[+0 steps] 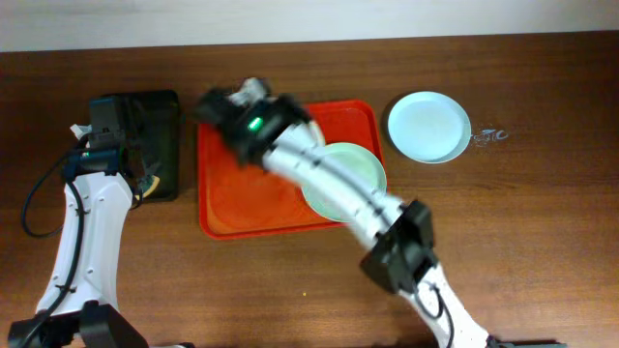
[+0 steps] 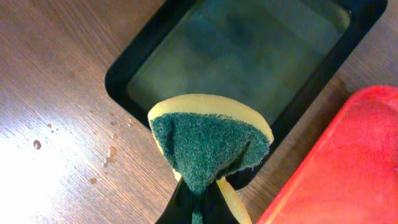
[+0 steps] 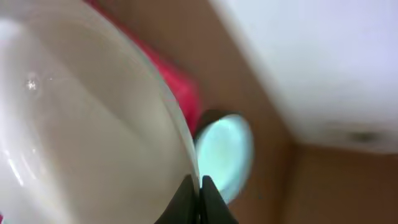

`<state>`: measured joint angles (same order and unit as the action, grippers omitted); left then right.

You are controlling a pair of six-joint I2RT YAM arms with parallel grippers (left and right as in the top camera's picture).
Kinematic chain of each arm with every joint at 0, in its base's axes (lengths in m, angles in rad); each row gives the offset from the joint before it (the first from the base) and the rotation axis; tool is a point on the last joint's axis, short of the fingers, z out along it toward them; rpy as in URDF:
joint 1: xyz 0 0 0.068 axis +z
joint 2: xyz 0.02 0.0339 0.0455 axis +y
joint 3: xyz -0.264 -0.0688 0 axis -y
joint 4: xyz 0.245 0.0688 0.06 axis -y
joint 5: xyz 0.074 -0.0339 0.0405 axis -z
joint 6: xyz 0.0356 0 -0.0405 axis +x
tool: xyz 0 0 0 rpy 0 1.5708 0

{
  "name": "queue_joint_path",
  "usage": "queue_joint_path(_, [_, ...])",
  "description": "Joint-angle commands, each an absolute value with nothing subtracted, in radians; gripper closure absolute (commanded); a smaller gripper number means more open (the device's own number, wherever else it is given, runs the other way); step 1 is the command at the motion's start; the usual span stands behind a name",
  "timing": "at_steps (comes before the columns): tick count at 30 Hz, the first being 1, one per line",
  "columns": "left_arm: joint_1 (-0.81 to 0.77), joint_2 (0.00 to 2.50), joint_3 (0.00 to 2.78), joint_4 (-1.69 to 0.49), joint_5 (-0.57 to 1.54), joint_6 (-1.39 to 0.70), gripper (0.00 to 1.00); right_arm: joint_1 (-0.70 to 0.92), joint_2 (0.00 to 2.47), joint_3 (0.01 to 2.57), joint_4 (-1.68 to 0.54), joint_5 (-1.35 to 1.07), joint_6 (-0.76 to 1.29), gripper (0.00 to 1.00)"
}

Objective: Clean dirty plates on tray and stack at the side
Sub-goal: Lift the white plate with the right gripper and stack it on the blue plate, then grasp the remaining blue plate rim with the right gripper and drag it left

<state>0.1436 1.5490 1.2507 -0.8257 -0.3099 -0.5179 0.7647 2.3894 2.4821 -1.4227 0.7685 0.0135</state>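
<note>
On the far left, the left gripper (image 2: pixel 198 198) is squeezed tight on a sponge (image 2: pixel 208 143). The sponge is yellow with a green rough side, and it is bent where the fingers pinch it. It hangs over the near edge of the black tray (image 1: pixel 164 104), which sits on the table (image 1: pixel 542 242). A few little wet drops lie on the wood beside that tray.

Just to the right of the black tray is the big red tray (image 1: pixel 251 198). The right arm reaches across it from the bottom right up to the top left corner. Its picture from above is blurry there. The right gripper (image 3: pixel 198 200) is pinched onto the rim of the cream plate (image 3: pixel 81 124), which fills most of the wrist camera's picture and is tilted up, not lying flat.

The mint plate (image 1: pixel 366 162) lies flat on the right side of the red tray, partly under the arm.

Further right, the blue plate (image 1: pixel 428 127) sits on the bare table, near the red tray's top right corner but not touching it. A tiny shiny thing lies just beside it; I cannot tell what it is.
</note>
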Motion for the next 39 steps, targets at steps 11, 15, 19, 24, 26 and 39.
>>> queue_joint_path(11, [0.147, 1.548, 1.244, -0.821, -0.275, -0.53, 1.0, -0.171, 2.253, 2.368, -1.421, -0.21, 0.139, 0.96])
queue_joint_path(15, [0.147, 1.549, 1.244, -0.816, -0.265, -0.53, 1.0, -0.277, 2.253, 2.12, -1.287, -0.212, 0.14, 0.96])
queue_joint_path(19, [0.147, 1.55, 1.244, -0.808, -0.265, -0.53, 1.0, -0.256, 2.252, 1.998, -1.181, -0.281, 0.139, 0.25])
queue_joint_path(24, [0.147, 1.55, 1.244, -0.807, -0.265, -0.53, 1.0, -0.211, 2.125, 2.044, -1.227, -0.277, 0.137, 0.1])
queue_joint_path(26, [0.147, 1.55, 1.244, -0.81, -0.265, -0.53, 1.0, -0.18, 1.986, 2.044, -1.284, -0.277, 0.14, 0.17])
queue_joint_path(39, [0.147, 1.554, 1.221, -0.801, -0.265, -0.53, 1.0, 0.184, 1.906, 1.634, -1.138, -0.277, 0.178, 0.36])
